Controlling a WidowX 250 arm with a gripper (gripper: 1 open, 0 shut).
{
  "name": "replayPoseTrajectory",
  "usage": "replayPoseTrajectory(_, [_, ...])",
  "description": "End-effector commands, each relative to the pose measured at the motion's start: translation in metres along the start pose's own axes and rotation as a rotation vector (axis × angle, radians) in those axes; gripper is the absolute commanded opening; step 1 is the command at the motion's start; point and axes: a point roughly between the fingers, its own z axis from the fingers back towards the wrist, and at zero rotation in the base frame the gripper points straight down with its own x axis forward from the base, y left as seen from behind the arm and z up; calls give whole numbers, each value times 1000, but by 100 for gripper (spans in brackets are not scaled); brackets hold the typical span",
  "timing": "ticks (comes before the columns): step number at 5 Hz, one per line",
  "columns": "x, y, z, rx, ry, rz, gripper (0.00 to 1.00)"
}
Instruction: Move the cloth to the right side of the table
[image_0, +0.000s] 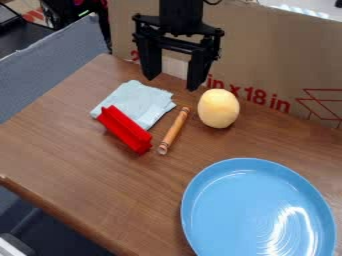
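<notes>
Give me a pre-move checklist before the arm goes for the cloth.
1. End effector open: ok, jaws spread.
2. End effector empty: ok.
3. Cloth visible and reachable: ok, though the red block lies against its near edge.
4. End effector over cloth: not ok, it hangs behind and to the right.
5. Right side of table free: not ok, blue plate fills much of it.
6. Cloth flat: cannot tell.

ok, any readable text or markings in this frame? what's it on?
"n x 18 in" in red print on the cardboard box; the start is hidden behind the gripper.
A red line drawing at the box's right edge: a graphic, no words.
No text shows on the cloth, plate, red block or table.
</notes>
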Motion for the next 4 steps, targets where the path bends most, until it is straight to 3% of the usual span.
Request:
replayPoseTrajectory(1, [5, 24, 0, 3, 16, -24, 100])
replayPoseTrajectory(2, [-11, 36, -11, -6, 31, -52, 100])
replayPoseTrajectory(3, [-10, 44, 4, 20, 7, -117, 100])
replayPoseTrajectory(4, [-1, 69, 16, 30, -19, -177, 100])
